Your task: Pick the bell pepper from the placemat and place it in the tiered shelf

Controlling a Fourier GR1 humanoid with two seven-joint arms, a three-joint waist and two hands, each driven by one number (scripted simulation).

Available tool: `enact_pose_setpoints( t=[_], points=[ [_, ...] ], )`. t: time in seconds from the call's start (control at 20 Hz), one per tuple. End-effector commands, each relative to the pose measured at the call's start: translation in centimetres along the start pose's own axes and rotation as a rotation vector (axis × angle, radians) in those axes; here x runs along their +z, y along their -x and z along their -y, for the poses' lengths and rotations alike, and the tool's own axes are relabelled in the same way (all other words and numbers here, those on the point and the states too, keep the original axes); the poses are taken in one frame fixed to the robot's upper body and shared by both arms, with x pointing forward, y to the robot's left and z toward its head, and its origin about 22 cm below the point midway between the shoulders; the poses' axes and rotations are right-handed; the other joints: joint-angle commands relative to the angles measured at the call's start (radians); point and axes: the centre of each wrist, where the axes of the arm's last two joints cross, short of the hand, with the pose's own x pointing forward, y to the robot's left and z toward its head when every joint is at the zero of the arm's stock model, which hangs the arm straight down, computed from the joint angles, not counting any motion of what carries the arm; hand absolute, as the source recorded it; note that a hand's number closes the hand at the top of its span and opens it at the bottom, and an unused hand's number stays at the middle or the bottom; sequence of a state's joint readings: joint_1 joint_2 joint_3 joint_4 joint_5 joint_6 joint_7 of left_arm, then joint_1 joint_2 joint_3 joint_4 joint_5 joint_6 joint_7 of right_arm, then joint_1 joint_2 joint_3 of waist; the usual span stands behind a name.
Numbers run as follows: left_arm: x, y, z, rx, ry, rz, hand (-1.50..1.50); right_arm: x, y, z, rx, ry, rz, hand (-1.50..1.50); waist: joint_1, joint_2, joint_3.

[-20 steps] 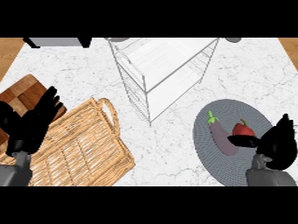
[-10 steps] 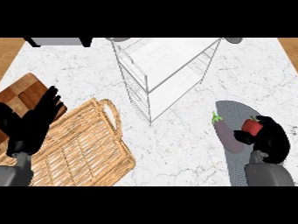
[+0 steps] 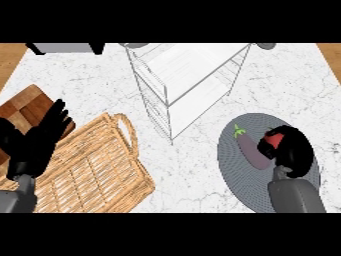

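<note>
A round grey placemat (image 3: 236,170) lies at the right of the white marble counter. On it lies a purple eggplant (image 3: 251,150) with a green stem, and just to its right a red bell pepper (image 3: 272,141). My right hand (image 3: 289,152) curls round the pepper and hides most of it. The white wire tiered shelf (image 3: 188,82) stands at the back centre, to the upper left of the mat. My left hand (image 3: 33,141) rests open at the left, fingers up, over the basket's edge.
A woven wicker basket (image 3: 92,167) with handles lies at the front left. A wooden cutting board (image 3: 7,117) sits beyond it at the left edge. Dark objects sit along the counter's back edge.
My right hand has closed over the red pepper on the mat, hiding most of it. The mat and the eggplant show more fully. The left hand stays where it was.
</note>
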State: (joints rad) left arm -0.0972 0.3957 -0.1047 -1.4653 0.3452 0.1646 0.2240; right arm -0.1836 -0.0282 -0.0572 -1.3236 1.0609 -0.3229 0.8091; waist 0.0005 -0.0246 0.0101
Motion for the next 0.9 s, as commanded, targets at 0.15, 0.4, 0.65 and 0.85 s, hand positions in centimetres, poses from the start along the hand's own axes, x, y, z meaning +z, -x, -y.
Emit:
enact_pose_setpoints(
  t=[0.15,0.4,0.65,0.85],
  points=[
    [0.1,1.7,1.8,-0.001,0.089,-0.107,0.00,8.8,-4.8,-4.2,0.261,-0.450,0.760,1.50,0.134,0.047,-0.009],
    [-0.3,1.7,2.3,-0.003,0.079,-0.143,0.00,14.2,-6.4,-3.8,0.228,-0.755,1.262,1.50,0.094,0.034,-0.007],
    [0.7,3.2,0.0,-0.013,-0.019,-0.184,0.00,15.5,-8.0,3.7,0.069,-0.750,1.551,1.50,-0.007,0.011,-0.011],
    [1.6,4.7,-0.1,0.020,-0.031,-0.199,0.00,14.7,-7.5,10.2,-0.040,-0.654,1.564,1.50,-0.033,0.013,-0.011]
  ],
)
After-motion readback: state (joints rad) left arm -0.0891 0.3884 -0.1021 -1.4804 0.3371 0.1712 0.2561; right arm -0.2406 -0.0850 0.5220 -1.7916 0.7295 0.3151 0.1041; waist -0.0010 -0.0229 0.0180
